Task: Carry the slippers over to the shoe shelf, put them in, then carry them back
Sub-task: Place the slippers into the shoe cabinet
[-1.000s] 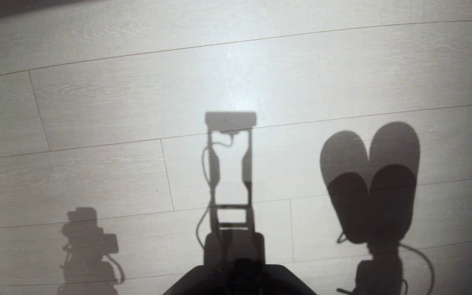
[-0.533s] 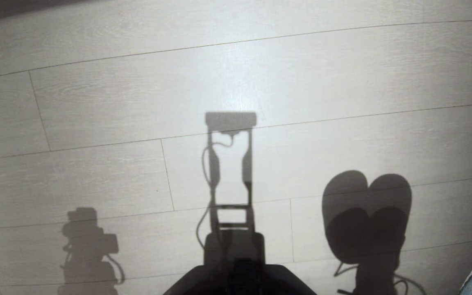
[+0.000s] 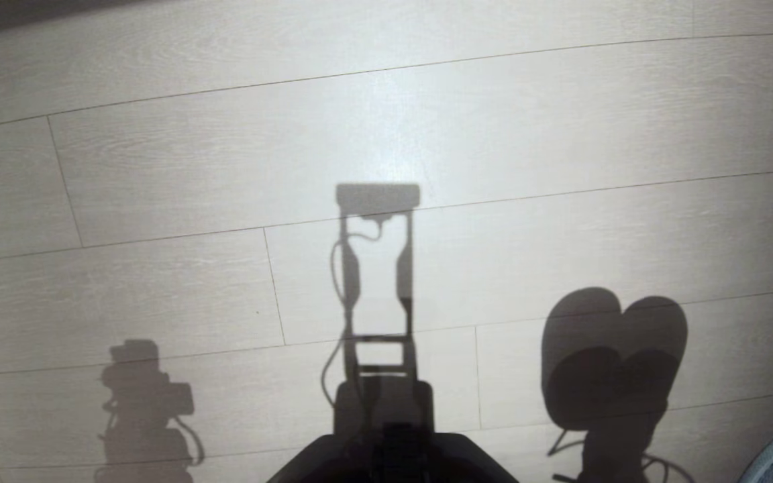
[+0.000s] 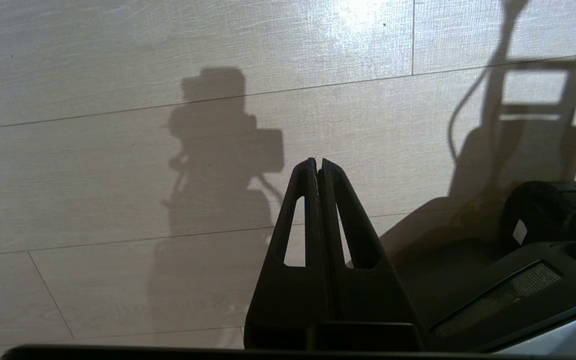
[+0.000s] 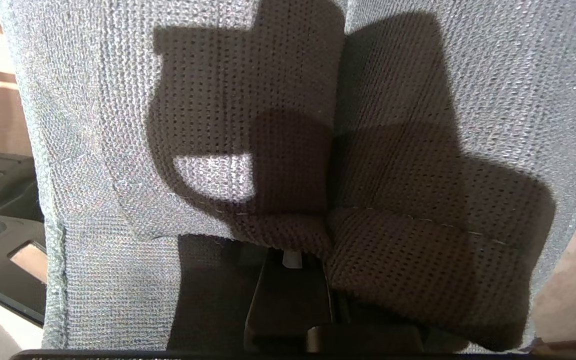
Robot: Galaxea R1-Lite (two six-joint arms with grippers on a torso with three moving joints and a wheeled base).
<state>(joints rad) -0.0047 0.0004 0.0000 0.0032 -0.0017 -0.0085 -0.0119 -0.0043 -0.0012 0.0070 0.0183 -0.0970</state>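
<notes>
Right tool (image 5: 293,265) clamps the slippers (image 5: 288,125) side by side, long axes pointing away from it.

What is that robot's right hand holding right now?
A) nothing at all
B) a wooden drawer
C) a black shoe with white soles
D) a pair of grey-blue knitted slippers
D: in the right wrist view the grey-blue knitted slippers hang pinched between the right gripper's fingers.

Pale wood-grain plank floor (image 3: 494,121) with thin dark seams between long boards, a bright sheen near its middle, a dark strip (image 3: 17,13) along its far left corner, and grey shadows (image 3: 376,268) cast across its near edge at left, centre and right.
</notes>
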